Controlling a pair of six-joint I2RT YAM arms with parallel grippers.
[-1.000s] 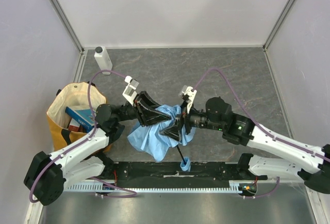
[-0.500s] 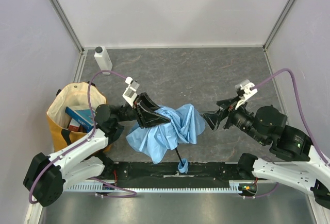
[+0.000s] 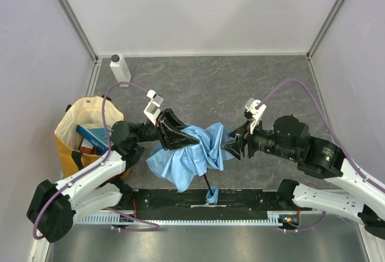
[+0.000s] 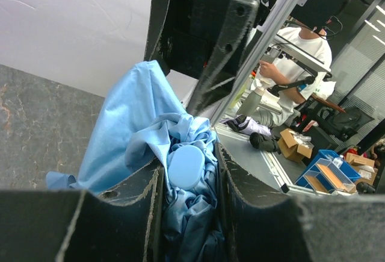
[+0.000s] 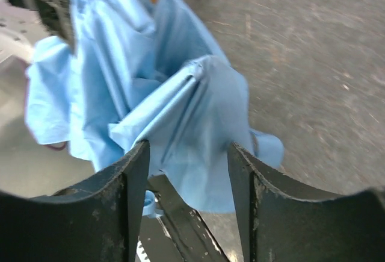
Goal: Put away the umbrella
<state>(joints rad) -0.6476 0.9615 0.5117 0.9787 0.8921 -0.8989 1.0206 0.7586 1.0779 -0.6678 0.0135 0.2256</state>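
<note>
While the left gripper (image 3: 187, 140) is staying put, change: the right gripper (image 3: 232, 149) is swinging back in from the right side of the frame to the right edge of the umbrella (image 3: 194, 153), jaws narrowing.
Left gripper grip: clamping bunched fabric and a rounded blue cap (image 4: 186, 165).
Right gripper jaws: standing apart, with a fabric fold (image 5: 180, 111) showing between them.
Umbrella place: sitting centre frame, between both grippers.
Umbrella look: sky-blue canopy hanging crumpled over the grey table (image 3: 240, 87); black shaft (image 3: 209, 185) pointing toward the bottom edge, ending in a blue piece.
</note>
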